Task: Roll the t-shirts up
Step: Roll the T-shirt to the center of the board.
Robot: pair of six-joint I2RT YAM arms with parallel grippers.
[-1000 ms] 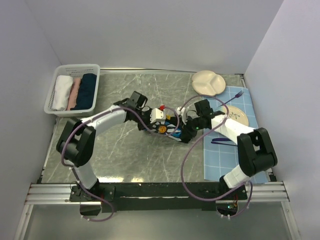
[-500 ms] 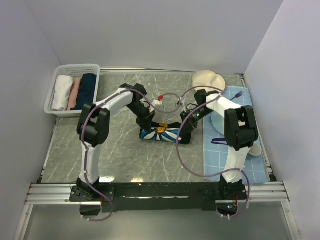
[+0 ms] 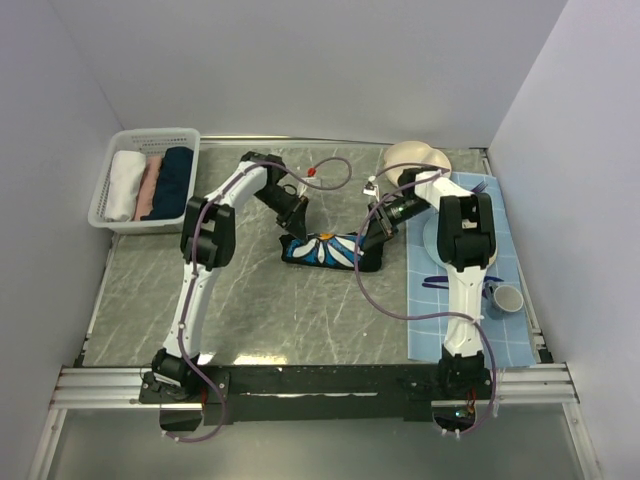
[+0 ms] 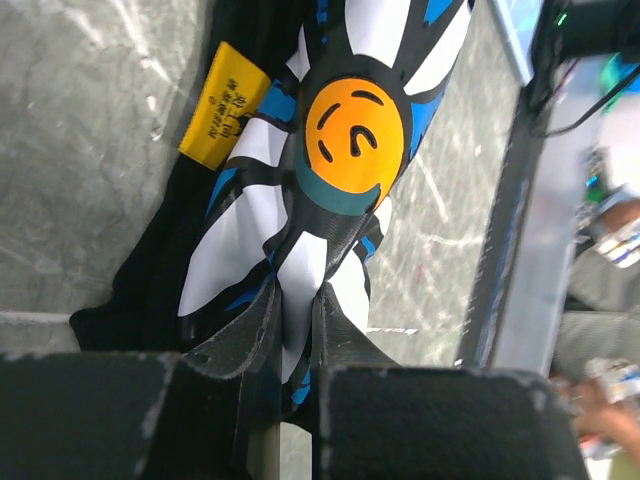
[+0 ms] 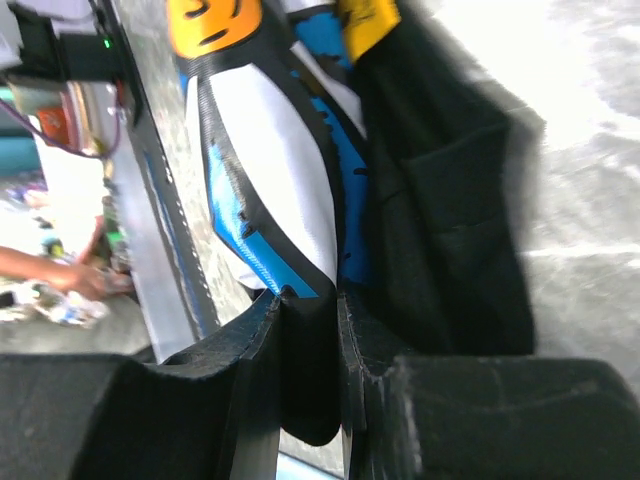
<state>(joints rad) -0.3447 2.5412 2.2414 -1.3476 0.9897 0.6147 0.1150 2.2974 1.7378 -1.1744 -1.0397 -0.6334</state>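
Middle of the table, a little toward the far edge: your black t-shirt (image 3: pixel 322 250) lies here as a short, thick bundle. Its length runs left to right and the flower print faces up.
Print: white petals edged in blue spread around an orange smiley face (image 4: pixel 355 135). A yellow label (image 4: pixel 225 105) sits just beside them on the black cloth.
Your left gripper (image 3: pixel 296 230): it is at the bundle's left end. The jaws are clenched on a fold of the printed cloth, which your left wrist view shows pinched between the two fingers (image 4: pixel 255 325).
Your right gripper (image 3: pixel 368 252): it is at the bundle's right end. The jaws are clamped on a black edge of the cloth, and the white and blue print starts just above the pinch in your right wrist view.
Support: the bundle sits over the grey marbled table (image 3: pixel 250 300). You cannot tell whether either end is raised off it.
Far left corner: a white basket (image 3: pixel 150 135) holds three rolled cloths (image 3: pixel 150 187) side by side, white, pink and navy.
Right edge: a blue mat (image 3: pixel 440 335) carries a cup (image 3: pixel 508 298) toward the near end and a purple fork (image 3: pixel 478 187) at the far end.
Far edge, beside the mat: a cream divided plate (image 3: pixel 418 165).
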